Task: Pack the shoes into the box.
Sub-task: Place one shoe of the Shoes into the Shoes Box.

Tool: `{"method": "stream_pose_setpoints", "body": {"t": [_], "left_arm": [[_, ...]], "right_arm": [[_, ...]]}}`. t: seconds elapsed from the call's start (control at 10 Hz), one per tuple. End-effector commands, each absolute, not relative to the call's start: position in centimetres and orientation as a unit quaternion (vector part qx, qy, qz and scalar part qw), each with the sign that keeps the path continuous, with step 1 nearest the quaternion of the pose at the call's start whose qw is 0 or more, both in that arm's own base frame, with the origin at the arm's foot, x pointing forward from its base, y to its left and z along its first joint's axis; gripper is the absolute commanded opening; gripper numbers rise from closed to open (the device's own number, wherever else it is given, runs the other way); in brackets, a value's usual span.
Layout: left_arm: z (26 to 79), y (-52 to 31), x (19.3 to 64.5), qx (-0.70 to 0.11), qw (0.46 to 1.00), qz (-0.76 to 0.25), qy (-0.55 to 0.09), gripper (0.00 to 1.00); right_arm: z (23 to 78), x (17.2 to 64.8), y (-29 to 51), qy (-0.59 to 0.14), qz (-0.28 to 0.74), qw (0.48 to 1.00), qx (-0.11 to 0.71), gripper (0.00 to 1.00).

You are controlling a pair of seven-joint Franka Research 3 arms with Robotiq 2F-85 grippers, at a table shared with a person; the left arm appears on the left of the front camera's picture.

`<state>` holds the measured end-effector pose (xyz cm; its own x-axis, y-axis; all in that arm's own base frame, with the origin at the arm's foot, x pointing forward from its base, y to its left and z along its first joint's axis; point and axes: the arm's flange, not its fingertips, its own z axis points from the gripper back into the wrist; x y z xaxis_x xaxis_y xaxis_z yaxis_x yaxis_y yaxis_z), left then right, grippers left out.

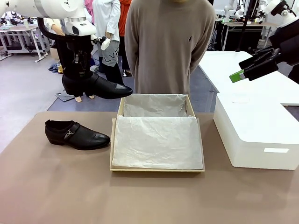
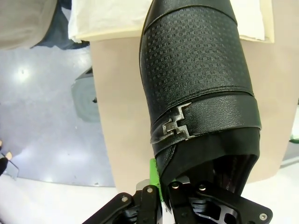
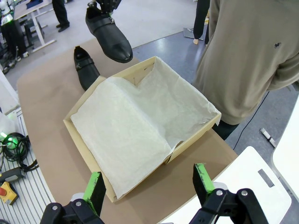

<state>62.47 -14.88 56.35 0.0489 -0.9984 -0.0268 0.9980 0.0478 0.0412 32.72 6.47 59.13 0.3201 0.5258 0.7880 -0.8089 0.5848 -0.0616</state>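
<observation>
My left gripper (image 1: 82,73) is shut on the heel end of one glossy black shoe (image 1: 100,87) and holds it in the air, toe toward the box, over the table's far left edge. In the left wrist view that shoe (image 2: 196,79) hangs below my left gripper (image 2: 180,184), strap and buckle up. The other shoe (image 1: 77,134) lies on the table left of the box (image 1: 112,144), a shallow cardboard tray lined with white tissue paper. My right gripper (image 1: 250,66) hangs open high at the right. In the right wrist view my right gripper (image 3: 149,184) looks down on the box (image 3: 198,135), the held shoe (image 3: 108,35) and the lying shoe (image 3: 86,70).
A big white block (image 1: 257,135) stands on the table right of the box. A person in a beige sweater (image 1: 163,46) stands right behind the box at the far edge. The brown tabletop (image 1: 149,200) stretches bare in front of the box.
</observation>
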Motion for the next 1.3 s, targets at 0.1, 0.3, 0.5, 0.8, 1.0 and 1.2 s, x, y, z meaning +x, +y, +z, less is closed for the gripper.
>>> {"method": "stream_pose_setpoints", "body": {"t": [0.1, 0.3, 0.5, 0.8, 1.0, 1.2], "left_arm": [[58.0, -18.8, 63.8, 0.002, 0.74, -0.672, -0.016, 0.0], [58.1, -22.0, 64.8, -0.011, 0.736, -0.677, -0.016, 0.0], [57.8, -25.1, 65.5, -0.015, 0.74, -0.673, -0.013, 0.0], [56.6, -30.1, 66.0, -0.04, 0.728, -0.685, -0.01, 0.0], [55.6, -32.7, 65.8, -0.042, 0.734, -0.678, -0.005, 0.0], [54.8, -33.6, 65.7, -0.043, 0.736, -0.676, 0.0, 0.0]], "right_arm": [[59.1, 32.8, 6.5, -0.407, 0.421, 0.79, 0.183, 1.0], [59.1, 32.8, 6.5, -0.407, 0.421, 0.79, 0.183, 1.0], [59.1, 32.8, 6.5, -0.407, 0.421, 0.79, 0.183, 1.0], [59.1, 32.8, 6.5, -0.407, 0.421, 0.79, 0.183, 1.0], [59.1, 32.8, 6.5, -0.407, 0.421, 0.79, 0.183, 1.0], [59.1, 32.8, 6.5, -0.407, 0.421, 0.79, 0.183, 1.0]]}}
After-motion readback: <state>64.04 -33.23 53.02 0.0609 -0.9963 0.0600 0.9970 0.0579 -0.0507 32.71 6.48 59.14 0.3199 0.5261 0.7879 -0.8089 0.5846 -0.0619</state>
